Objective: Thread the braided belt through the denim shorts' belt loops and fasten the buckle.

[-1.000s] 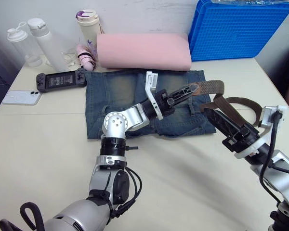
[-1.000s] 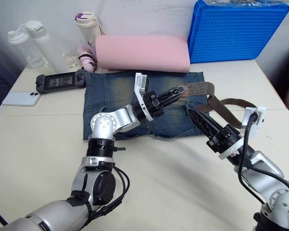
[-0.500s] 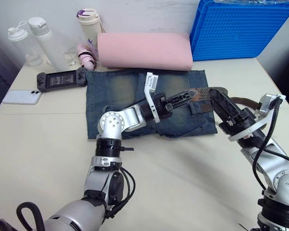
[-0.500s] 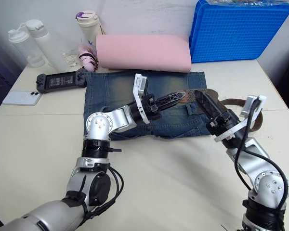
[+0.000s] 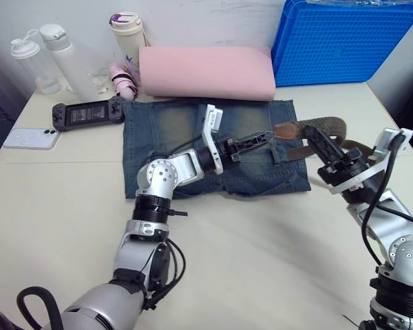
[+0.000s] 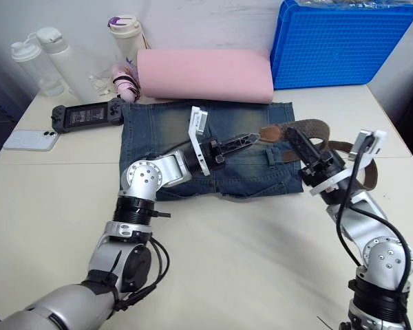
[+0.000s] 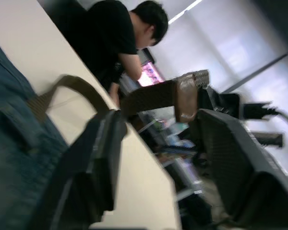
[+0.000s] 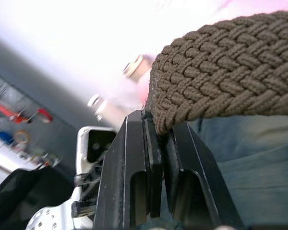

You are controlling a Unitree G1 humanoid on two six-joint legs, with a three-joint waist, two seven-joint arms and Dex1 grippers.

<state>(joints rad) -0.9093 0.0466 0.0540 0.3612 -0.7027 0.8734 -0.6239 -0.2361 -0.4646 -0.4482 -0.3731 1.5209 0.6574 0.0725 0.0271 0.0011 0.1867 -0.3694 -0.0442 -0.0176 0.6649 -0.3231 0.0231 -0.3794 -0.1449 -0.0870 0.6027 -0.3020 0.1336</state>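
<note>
Table (image 5: 275,275): pale top; it carries a pink foam roll (image 5: 206,72), a blue crate (image 5: 344,41), bottles (image 5: 48,58), a game controller (image 5: 82,115) and a phone (image 5: 31,139) along its far and left edges
Denim shorts (image 5: 172,130): spread flat in front of the foam roll, waistband toward the robot; soft cloth that will drag and bunch if the strap is pulled hard, so it likely needs pinning down near each loop
Braided belt (image 5: 320,126): raised over the right edge of the shorts, its tan tip (image 5: 283,129) pointing toward the left claw, the rest curving back behind the right arm; light, limp, and rough in weave, so it should grip well but sag wherever unsupported; best held close behind the tip to steer it
Right gripper (image 8: 161,127): clenched on the braided belt a little behind the tip, strap pinched between the two fingers
Left gripper (image 5: 261,137): reaching over the shorts, fingers parted with the belt tip between them, now letting it go
Belt loops: one shows on the waistband, beneath the belt's tan tip
Buckle: cannot tell where it lies
</note>
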